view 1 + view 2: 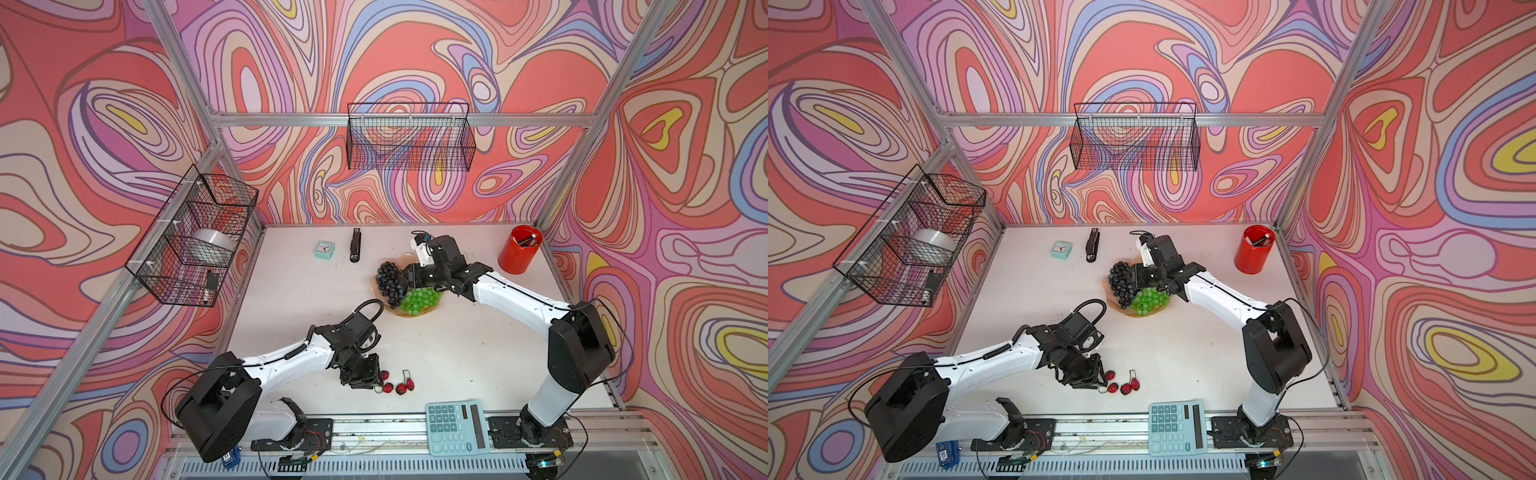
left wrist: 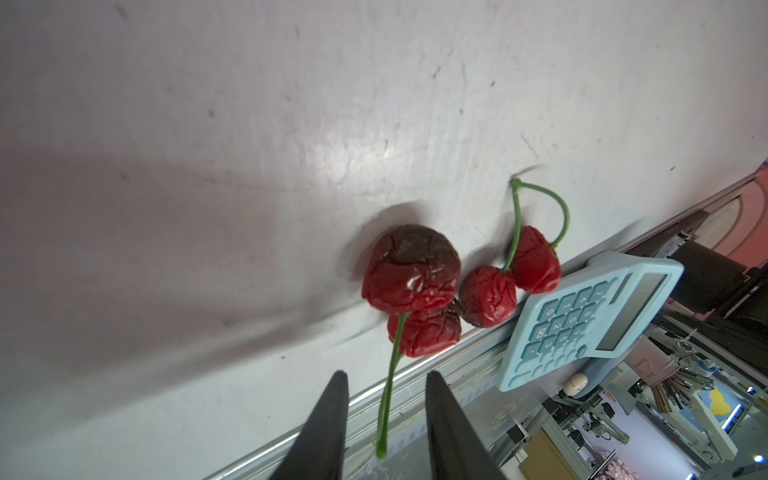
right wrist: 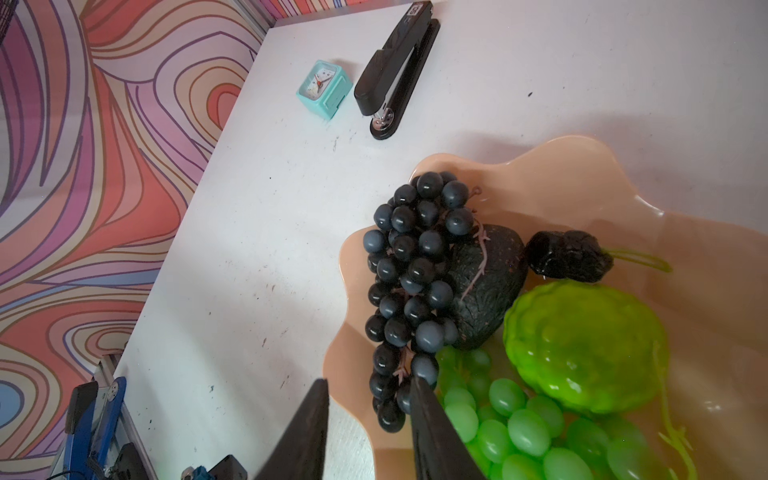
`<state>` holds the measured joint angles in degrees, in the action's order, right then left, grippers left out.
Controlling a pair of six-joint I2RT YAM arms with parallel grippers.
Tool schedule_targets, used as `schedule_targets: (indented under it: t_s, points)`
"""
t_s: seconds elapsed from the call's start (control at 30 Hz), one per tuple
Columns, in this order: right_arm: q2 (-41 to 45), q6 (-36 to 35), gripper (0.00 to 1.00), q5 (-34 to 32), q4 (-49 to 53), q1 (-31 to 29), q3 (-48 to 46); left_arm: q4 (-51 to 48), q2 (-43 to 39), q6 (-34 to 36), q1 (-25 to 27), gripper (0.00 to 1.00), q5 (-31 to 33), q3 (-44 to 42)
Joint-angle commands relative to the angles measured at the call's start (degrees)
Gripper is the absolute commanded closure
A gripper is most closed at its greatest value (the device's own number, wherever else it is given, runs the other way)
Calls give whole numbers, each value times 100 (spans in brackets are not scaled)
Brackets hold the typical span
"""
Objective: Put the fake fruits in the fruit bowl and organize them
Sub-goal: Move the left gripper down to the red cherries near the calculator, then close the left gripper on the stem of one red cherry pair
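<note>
Near edge: left tool (image 2: 386, 372) low over bench (image 1: 436, 353), jaws apart, straddling one stem of cherries (image 2: 411, 270), no pinch. Cherries lie on bench, well apart from fruit bowl (image 3: 582, 178). Farther: right tool (image 3: 369, 381) partly open at bowl rim, beside purple grapes (image 3: 411, 266); green grapes (image 3: 519, 428), avocado (image 3: 490, 291) inside.

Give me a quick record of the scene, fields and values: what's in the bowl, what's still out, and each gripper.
In bowl: dark grapes, green grapes, avocado, bumpy green ball, black berries
On table: four cherries, near the front edge
Left gripper: open, straddling a cherry stem
Right gripper: open, at the bowl rim beside the dark grapes
</note>
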<state>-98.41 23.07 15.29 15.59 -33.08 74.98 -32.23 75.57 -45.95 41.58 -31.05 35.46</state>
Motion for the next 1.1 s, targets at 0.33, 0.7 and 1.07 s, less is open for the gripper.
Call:
schedule_targets:
  t_s: [0.33, 0.7, 1.07]
  points:
    - [-95, 108, 65, 38, -240, -9, -142, -42, 19, -157, 23, 90, 126, -33]
    - [-49, -4, 65, -69, -88, -10, 31, -858, -297, 107, 20, 99, 490, 464]
    - [384, -418, 64, -427, 362, -5, -155, -1604, -132, 763, -435, 99, 519, 2272]
